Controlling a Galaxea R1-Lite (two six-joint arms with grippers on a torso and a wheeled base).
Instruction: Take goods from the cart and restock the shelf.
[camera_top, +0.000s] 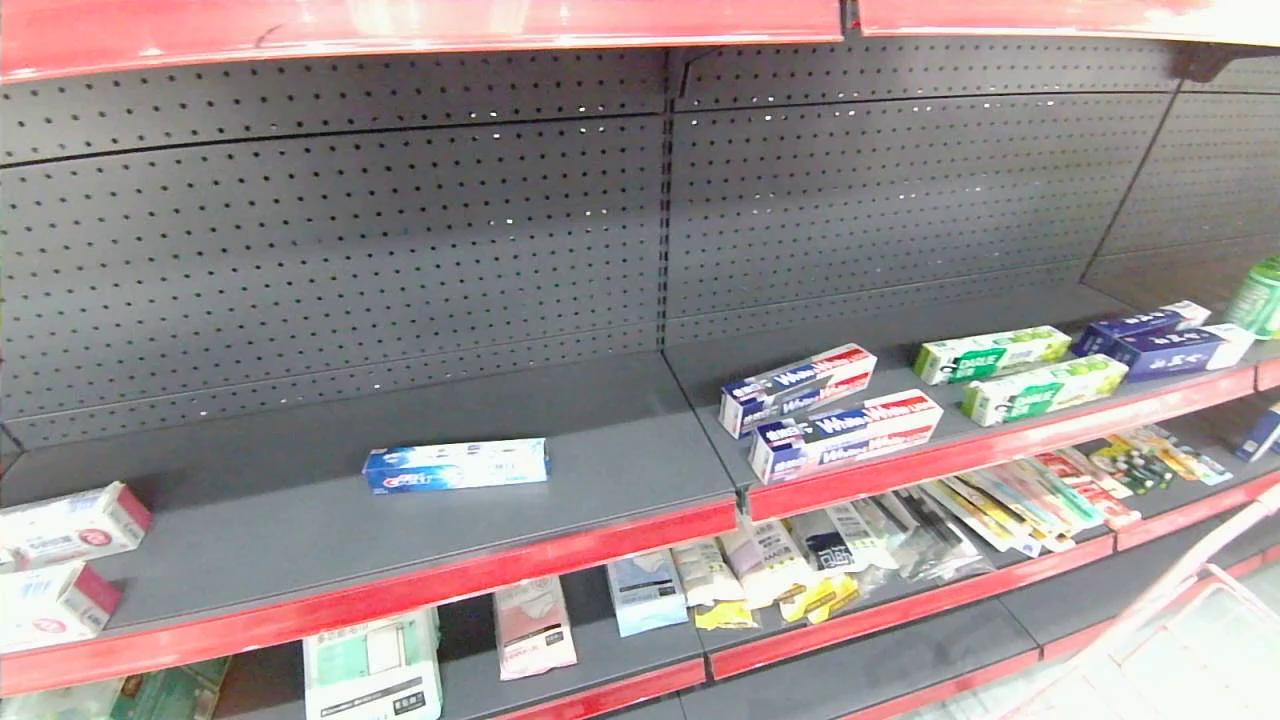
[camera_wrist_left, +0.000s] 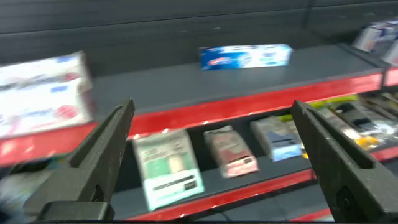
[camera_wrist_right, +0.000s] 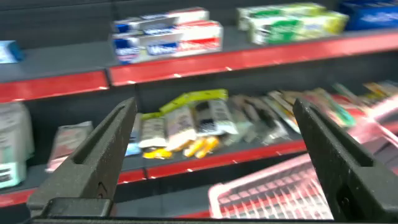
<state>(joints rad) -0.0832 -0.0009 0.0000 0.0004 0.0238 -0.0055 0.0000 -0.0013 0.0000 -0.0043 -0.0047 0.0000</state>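
I find left gripper (camera_wrist_left: 212, 109) and right gripper (camera_wrist_right: 216, 107) wide, empty. Toothpaste box (camera_top: 456, 465) mid-shelf (camera_top: 400, 592): probably light, crushable card; grip mid-length.

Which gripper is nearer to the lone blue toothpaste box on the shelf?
Left. The left gripper faces the blue toothpaste box; the right gripper is off to its right.

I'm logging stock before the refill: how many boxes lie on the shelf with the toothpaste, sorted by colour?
Light blue box: 1
Red, white and blue boxes: 2
Green and white boxes: 2
Dark blue boxes: 2
White and pink boxes: 2
Total: 9
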